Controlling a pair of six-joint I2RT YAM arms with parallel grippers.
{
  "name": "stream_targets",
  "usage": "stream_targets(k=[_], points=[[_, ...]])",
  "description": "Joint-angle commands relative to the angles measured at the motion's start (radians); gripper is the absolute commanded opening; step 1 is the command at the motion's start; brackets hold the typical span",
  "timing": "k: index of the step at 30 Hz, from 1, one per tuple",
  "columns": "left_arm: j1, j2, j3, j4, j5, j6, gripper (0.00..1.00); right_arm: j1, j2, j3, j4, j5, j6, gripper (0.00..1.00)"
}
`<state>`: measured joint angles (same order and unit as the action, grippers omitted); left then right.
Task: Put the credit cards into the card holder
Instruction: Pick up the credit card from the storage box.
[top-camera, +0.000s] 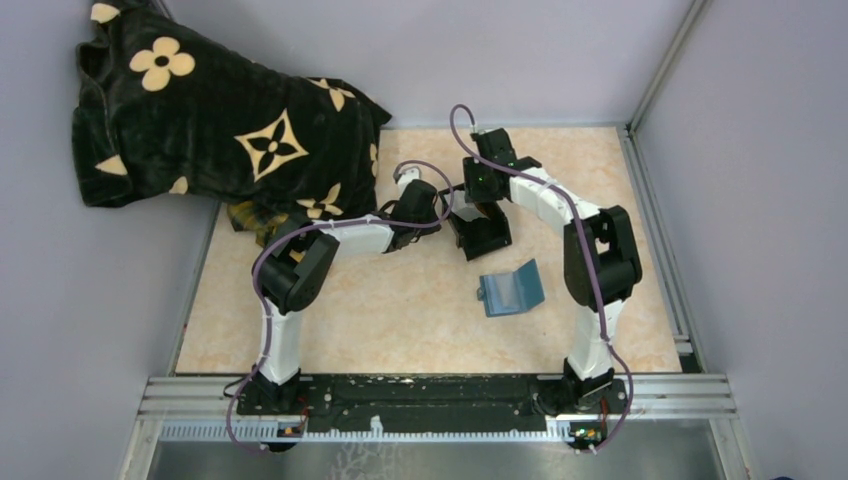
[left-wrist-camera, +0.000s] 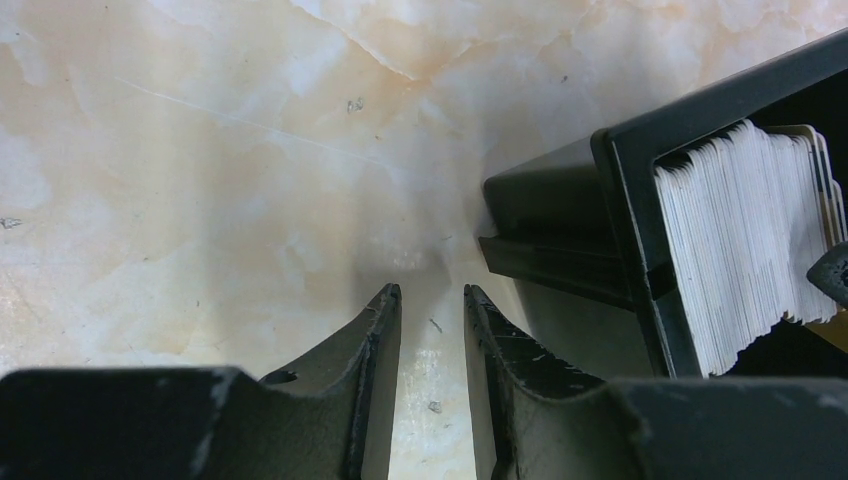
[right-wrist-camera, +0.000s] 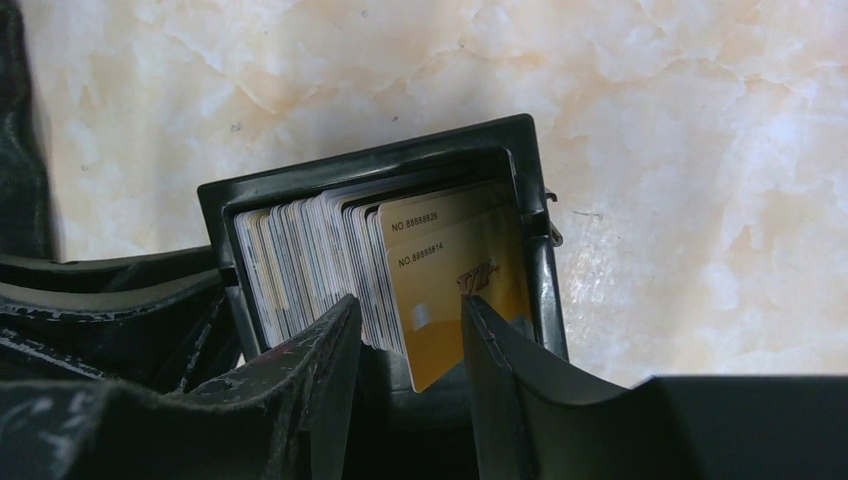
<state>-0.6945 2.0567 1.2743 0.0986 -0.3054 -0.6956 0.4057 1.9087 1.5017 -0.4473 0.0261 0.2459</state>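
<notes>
Dozens of credit cards (right-wrist-camera: 300, 262) packed in black box (right-wrist-camera: 360, 170), mid-frame; right gripper (right-wrist-camera: 410, 302) half-open astride a gold card (right-wrist-camera: 450, 300), unclamped. Beside the box left gripper (left-wrist-camera: 431, 290) slightly open, empty; card holder (top-camera: 512, 290) lies right of centre. Risk: tight packing, closing could grab several.

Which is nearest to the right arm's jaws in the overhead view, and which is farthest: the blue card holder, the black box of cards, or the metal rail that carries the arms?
1. black box: directly beneath the jaws, mid-scene.
2. card holder: lying closer to the arm bases, slightly to the right.
3. metal rail: across the near edge.
</notes>
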Motion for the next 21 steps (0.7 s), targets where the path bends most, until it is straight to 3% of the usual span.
stream_targets(k=[1,17,21], points=[[-0.007,-0.022,-0.007,0.028,0.032,-0.012,0.36,-0.018,0.005,0.006,0.046,-0.062,0.013,0.43],[-0.007,-0.023,0.002,0.082,0.111,-0.017,0.34,-0.048,0.012,-0.058,0.079,-0.203,0.071,0.42],[-0.007,-0.01,0.018,0.079,0.131,-0.021,0.34,-0.048,0.009,-0.064,0.081,-0.228,0.079,0.37]])
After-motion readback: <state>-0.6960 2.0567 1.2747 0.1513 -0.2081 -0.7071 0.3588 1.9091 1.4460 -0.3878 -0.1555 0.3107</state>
